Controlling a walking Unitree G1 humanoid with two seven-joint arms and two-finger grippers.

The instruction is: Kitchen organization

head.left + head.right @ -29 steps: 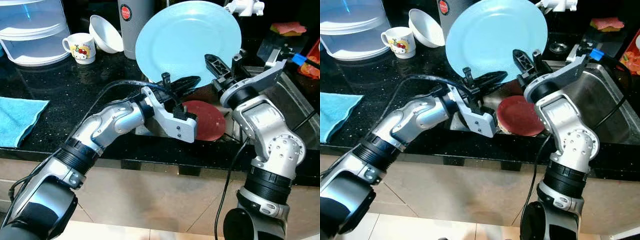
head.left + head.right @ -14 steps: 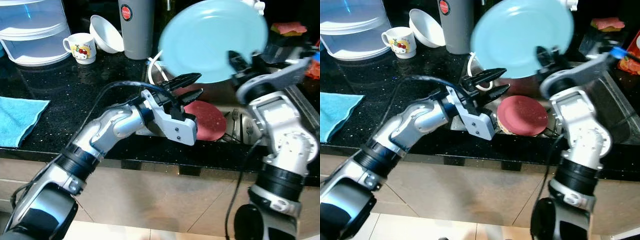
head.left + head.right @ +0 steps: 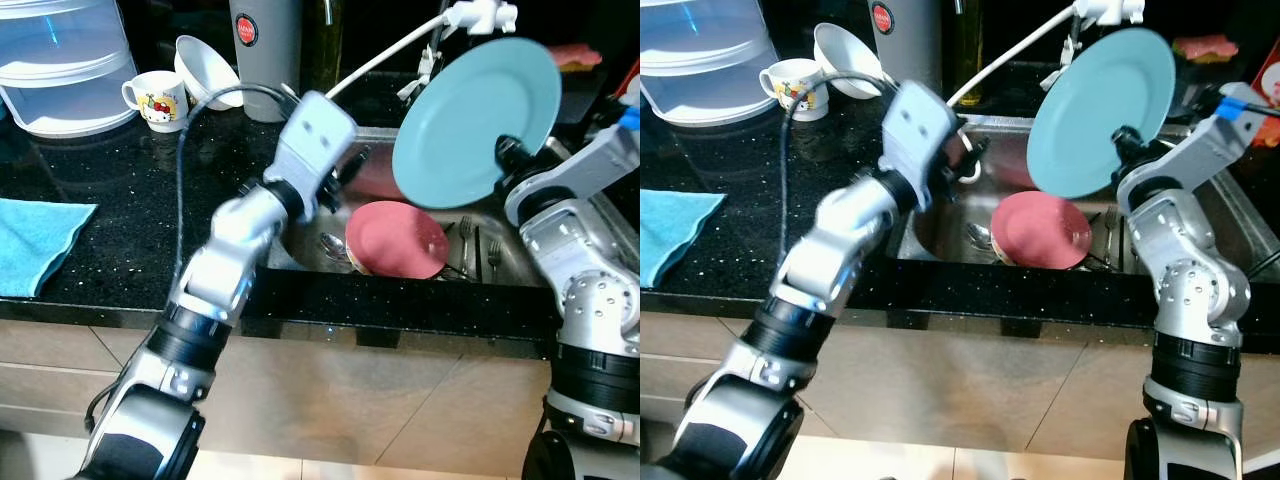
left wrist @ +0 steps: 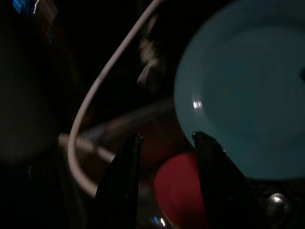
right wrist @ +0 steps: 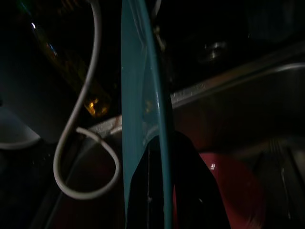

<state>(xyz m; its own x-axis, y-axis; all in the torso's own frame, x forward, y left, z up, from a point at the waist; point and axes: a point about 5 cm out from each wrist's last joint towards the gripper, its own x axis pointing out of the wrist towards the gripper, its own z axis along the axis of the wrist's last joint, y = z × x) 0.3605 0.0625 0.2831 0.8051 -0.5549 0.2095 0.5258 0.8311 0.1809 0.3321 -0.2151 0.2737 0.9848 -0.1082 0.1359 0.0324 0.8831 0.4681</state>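
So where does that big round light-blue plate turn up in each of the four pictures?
Left eye view: light-blue plate upper right, held on edge over the sink.
Right eye view: plate upper right of centre.
Left wrist view: plate at the right.
Right wrist view: plate edge-on, in the right hand.
Shared landmark: the round red plate in the sink below it.

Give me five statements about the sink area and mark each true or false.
1. The right gripper holds the blue plate by its rim. True.
2. The red plate lies on the counter. False: it lies in the sink.
3. The left gripper is clamped on the red plate. False: its jaws are open and empty.
4. Forks lie in the sink beside the red plate. True.
5. The mug stands in the sink. False: it stands on the counter beside a white bowl.
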